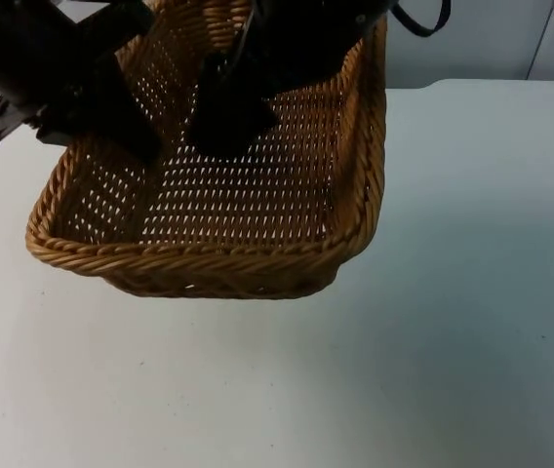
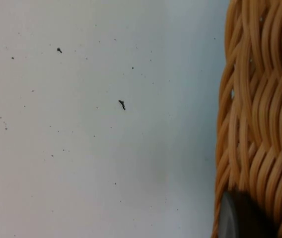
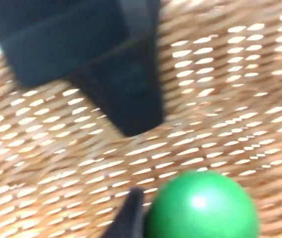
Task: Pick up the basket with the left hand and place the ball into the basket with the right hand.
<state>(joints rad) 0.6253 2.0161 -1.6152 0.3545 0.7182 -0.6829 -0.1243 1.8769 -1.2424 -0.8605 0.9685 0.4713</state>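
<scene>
Your left gripper [image 1: 145, 146] clamps the basket [image 1: 209, 258] wall, fingertips hidden behind wicker. Your right gripper [image 1: 228, 122] hangs inside it; the green ball [image 3: 200, 206] sits against its fingertip, grip unclear.

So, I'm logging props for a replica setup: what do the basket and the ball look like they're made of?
Basket: woven wicker or rattan by the look, tan strands with a braided rim and open gaps in the floor; natural or synthetic, I can't tell. Ball: smooth, solid green with a soft highlight, likely plastic or rubber. The left gripper is at the basket's wall; the right gripper is inside it.
</scene>
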